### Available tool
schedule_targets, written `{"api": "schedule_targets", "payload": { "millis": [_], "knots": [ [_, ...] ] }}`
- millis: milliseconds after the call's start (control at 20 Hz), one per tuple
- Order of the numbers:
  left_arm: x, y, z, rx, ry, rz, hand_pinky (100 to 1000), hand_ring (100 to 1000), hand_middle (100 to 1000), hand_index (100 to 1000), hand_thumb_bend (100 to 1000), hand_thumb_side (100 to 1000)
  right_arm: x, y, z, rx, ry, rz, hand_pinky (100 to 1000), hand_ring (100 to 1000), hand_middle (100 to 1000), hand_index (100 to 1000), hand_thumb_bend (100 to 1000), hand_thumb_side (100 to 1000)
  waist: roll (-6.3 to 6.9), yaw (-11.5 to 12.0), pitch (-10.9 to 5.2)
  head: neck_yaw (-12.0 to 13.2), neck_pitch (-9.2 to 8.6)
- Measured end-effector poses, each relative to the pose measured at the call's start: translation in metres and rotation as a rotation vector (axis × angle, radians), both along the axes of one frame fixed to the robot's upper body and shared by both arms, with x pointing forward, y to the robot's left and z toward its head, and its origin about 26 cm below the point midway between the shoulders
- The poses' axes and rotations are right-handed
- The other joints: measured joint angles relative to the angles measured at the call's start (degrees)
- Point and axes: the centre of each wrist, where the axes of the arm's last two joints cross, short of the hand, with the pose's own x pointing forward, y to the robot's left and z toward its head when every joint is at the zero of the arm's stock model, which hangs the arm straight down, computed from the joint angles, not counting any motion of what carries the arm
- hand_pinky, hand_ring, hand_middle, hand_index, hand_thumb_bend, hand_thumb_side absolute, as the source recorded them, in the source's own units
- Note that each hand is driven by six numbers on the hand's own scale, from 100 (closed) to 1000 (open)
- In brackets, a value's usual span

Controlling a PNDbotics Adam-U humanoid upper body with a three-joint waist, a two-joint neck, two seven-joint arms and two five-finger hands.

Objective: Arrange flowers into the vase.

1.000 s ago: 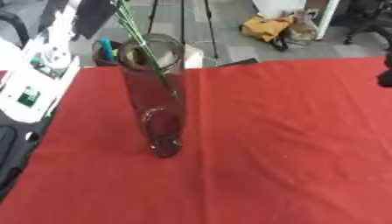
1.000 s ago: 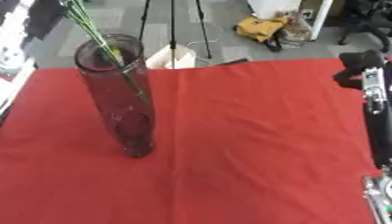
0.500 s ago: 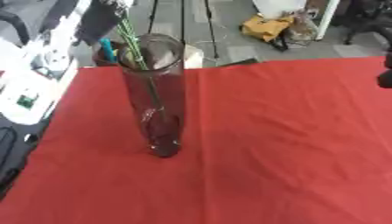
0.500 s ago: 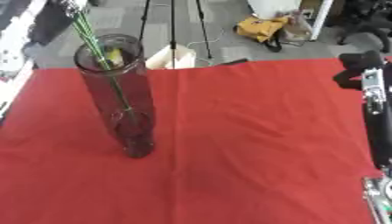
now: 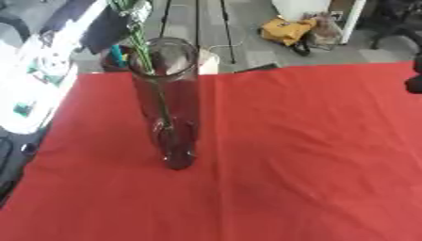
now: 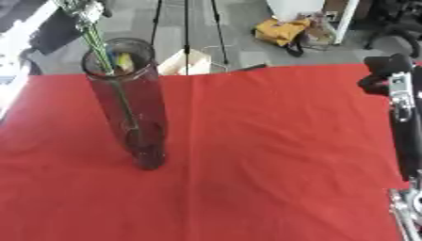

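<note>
Red cloth (image 5: 313, 155) covers the table before us, creased in soft folds, with grey floor beyond its far edge where a black tripod (image 5: 196, 23) stands and a yellow bag (image 6: 284, 29) lies beside a white cabinet.

On the left part of the cloth we see a tall cylinder vase of dark clear glass (image 5: 169, 106), standing upright. Thin green flower stems (image 6: 97, 43) lean out of its mouth toward the upper left; their lower ends run down inside the glass toward the base, and their tops leave the picture near the upper edge, where something pale and greenish shows that we cannot make out.

Our right arm (image 6: 404, 127) shows in the right eye view as a black and silver limb running along the right edge of the table, well apart from the vase. At its far end a black rounded part sits over the cloth's right edge; we cannot tell whether that is our right hand (image 6: 385, 70) seen end on, nor how its fingers are set. Nor can we tell whether what shows at the top of the flower stems is our left hand.

Our white left arm shows at the table's left side.
</note>
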Motion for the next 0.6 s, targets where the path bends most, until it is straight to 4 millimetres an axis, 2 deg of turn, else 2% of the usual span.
{"api": "schedule_targets", "payload": {
  "millis": [600],
  "knots": [
    [-0.0053, 0.0016, -0.0007, 0.049, 0.011, -0.006, 612, 668, 684, 743, 100, 1000, 0.0, -0.001, 0.0002, 0.004, -0.003, -0.003, 677, 802, 496, 725, 100, 1000, -0.22, 0.35, -0.01, -0.26, 0.0]
  ]
}}
